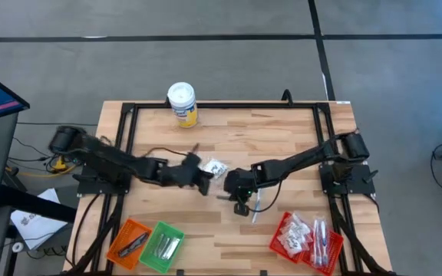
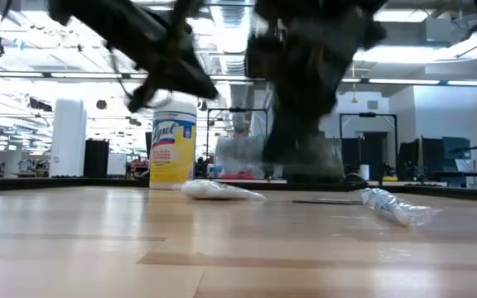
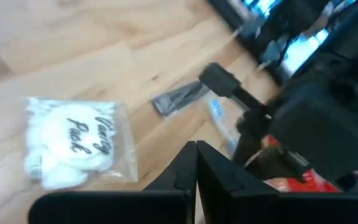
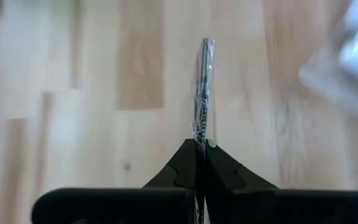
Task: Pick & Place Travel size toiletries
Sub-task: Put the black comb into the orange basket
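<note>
Slim dark plastic-wrapped toiletry stick sits clamped in the right claw near the wooden surface's middle, that arm reaching inward from the right edge, while the left claw, pressed together empty, hovers beside a white sachet.

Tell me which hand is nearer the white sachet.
Left. The left hand sits just beside the white sachet; the right hand is farther off, shut on a dark stick.
</note>
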{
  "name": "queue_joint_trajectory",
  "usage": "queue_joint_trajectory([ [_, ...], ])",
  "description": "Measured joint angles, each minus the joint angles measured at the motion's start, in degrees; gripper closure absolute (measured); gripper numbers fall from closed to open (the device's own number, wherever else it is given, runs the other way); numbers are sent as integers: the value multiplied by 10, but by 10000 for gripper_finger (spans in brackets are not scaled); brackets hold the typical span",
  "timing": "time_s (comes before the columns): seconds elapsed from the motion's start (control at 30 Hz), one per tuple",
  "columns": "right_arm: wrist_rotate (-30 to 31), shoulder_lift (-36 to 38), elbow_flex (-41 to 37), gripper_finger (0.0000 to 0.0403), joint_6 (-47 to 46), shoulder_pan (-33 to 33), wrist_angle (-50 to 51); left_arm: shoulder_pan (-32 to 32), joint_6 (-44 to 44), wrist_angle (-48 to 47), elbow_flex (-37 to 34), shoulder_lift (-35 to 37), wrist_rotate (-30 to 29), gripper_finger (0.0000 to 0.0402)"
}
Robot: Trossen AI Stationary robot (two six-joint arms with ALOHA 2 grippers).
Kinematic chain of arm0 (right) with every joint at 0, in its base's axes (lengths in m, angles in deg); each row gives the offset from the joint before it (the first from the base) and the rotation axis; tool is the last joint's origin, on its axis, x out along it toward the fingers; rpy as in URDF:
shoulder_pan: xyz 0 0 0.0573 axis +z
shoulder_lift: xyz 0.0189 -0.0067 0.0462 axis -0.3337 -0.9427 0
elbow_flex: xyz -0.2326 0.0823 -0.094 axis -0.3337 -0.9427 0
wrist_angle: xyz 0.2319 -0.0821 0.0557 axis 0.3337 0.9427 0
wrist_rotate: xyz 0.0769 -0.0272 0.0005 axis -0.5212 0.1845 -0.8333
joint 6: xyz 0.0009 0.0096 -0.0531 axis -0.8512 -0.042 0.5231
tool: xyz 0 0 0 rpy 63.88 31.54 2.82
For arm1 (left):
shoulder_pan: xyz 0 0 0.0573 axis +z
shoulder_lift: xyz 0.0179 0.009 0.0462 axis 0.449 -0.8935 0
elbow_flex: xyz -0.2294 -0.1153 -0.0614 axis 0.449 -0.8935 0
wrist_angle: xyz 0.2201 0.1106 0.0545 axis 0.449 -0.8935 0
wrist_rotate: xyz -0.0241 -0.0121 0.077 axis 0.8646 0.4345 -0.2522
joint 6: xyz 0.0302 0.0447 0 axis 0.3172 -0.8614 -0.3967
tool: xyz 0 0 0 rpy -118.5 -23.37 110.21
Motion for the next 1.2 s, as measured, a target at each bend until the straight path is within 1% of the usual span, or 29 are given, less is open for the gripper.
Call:
queue_joint_trajectory([
  [0.1,2,32,26,400,22,-6,15,1,0,1,-35,75,-23,401],
  [0.23,5,89,51,401,19,-28,17,-1,5,6,-80,181,-54,401],
  [0.27,5,102,57,401,13,-35,-1,-3,8,6,-92,207,-59,401],
  [0.33,6,137,59,401,0,-50,0,-5,9,19,-108,245,-68,401],
  [0.43,6,182,65,402,-24,-72,-38,-5,8,36,-128,286,-77,401],
  [0.53,5,218,64,402,-62,-91,-82,-1,6,75,-138,292,-78,400],
  [0.63,2,249,63,402,-96,-106,-112,-1,-3,131,-137,274,-81,396],
  [0.67,2,252,65,402,-105,-109,-138,-1,-13,157,-138,265,-79,394],
  [0.77,1,270,63,402,-133,-117,-156,-2,-49,267,-137,227,-71,380],
  [0.9,0,277,65,402,-169,-123,-163,4,-99,398,-130,187,-62,341],
  [1.0,0,279,64,402,-195,-123,-163,16,-125,424,-107,165,-55,306],
  [1.2,0,276,64,401,-214,-122,-192,58,-127,425,-48,114,11,250],
])
